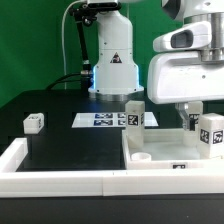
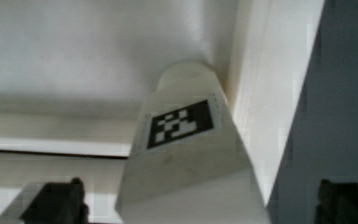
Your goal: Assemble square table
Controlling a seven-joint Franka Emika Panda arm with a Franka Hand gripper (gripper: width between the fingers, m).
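On the exterior view's right, the gripper (image 1: 190, 112) hangs wide open above the tabletop (image 1: 165, 150), with a tagged leg (image 2: 185, 130) lined up between its fingers, ungripped. It should centre on the leg, descend squarely, then close firmly without tipping it.

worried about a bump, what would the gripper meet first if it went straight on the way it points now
Most likely the white tagged leg: in the wrist view it lies straight ahead of the gripper, between its open jaws, which would probably pass either side. Depth is unclear.
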